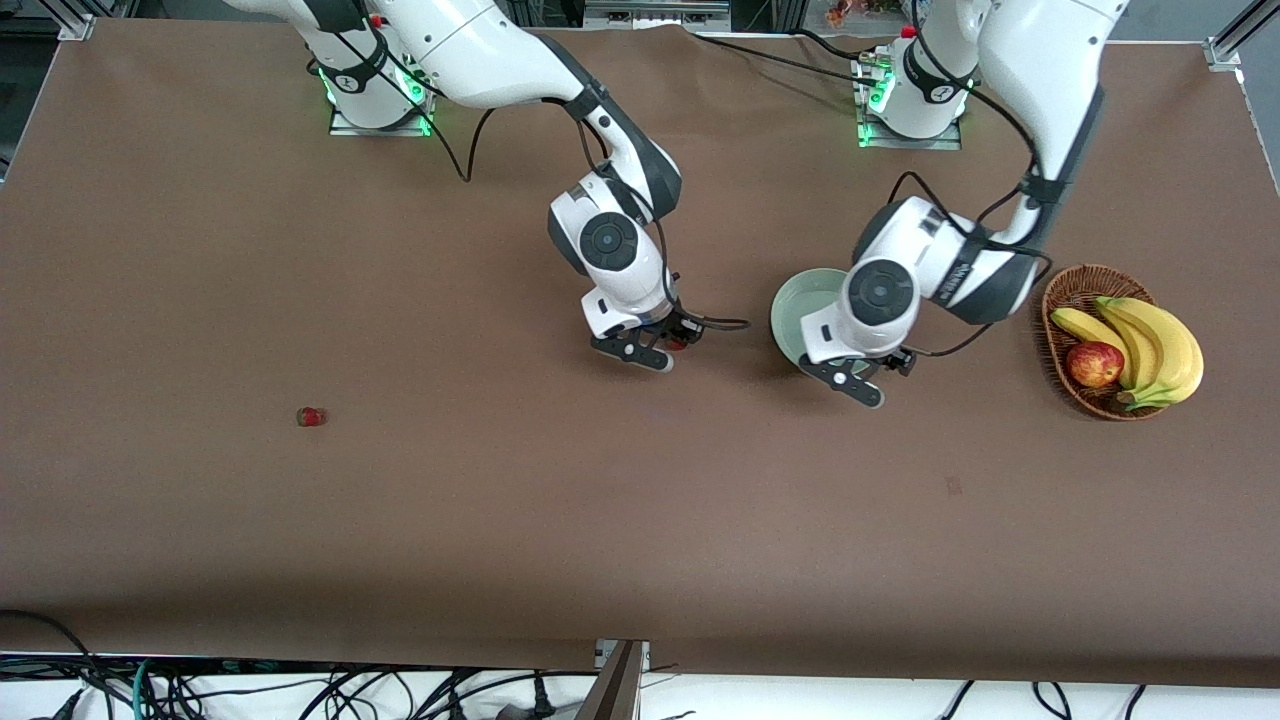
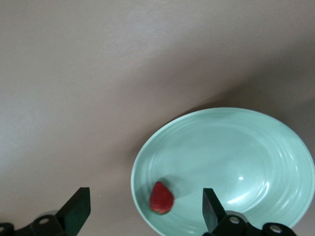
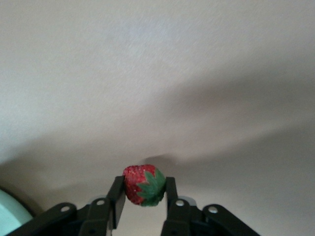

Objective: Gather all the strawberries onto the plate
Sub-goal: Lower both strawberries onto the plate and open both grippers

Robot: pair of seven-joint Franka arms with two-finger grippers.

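Note:
The pale mint-green plate [image 1: 800, 305] sits mid-table, partly hidden by the left arm. My left gripper [image 1: 858, 378] hangs open over the plate's rim nearest the front camera. In the left wrist view [image 2: 142, 211] one strawberry [image 2: 161, 198] lies in the plate [image 2: 256, 152], below the open jaws. My right gripper [image 1: 668, 347] is shut on a second strawberry [image 1: 679, 344] and holds it above bare table, beside the plate toward the right arm's end. It shows clamped between the jaws in the right wrist view [image 3: 143, 184]. A third strawberry [image 1: 313, 417] lies on the table toward the right arm's end.
A brown wicker basket [image 1: 1062, 300] with bananas [image 1: 1160, 345] and a red apple [image 1: 1094, 364] stands beside the plate toward the left arm's end. A sliver of the plate's rim [image 3: 10, 216] shows in the right wrist view.

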